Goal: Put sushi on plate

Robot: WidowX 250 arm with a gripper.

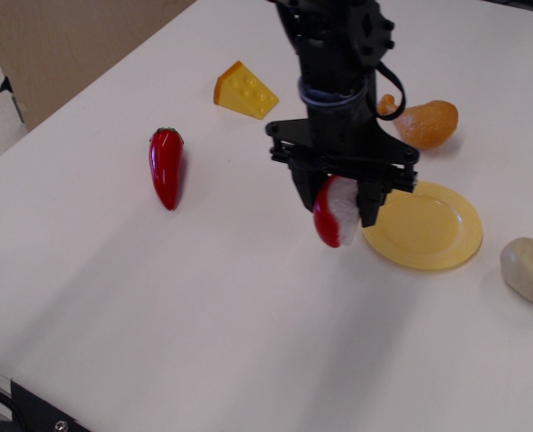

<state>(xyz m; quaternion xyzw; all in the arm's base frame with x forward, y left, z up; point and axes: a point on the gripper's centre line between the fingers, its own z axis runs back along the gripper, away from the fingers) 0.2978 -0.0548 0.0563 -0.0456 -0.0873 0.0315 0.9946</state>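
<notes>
My black gripper is shut on the sushi, a white rice block with a glossy red top. It holds the sushi in the air, tilted, just left of the plate. The plate is round, flat and pale yellow with a raised rim. It lies on the white table at the right, with nothing on it. The sushi hangs over the table beside the plate's left rim, not over the plate's middle.
A red chili pepper lies at the left. An orange-yellow cheese wedge sits at the back. An orange-brown lump lies behind the plate. A pale beige lump lies at the right edge. A cardboard box stands at the back left.
</notes>
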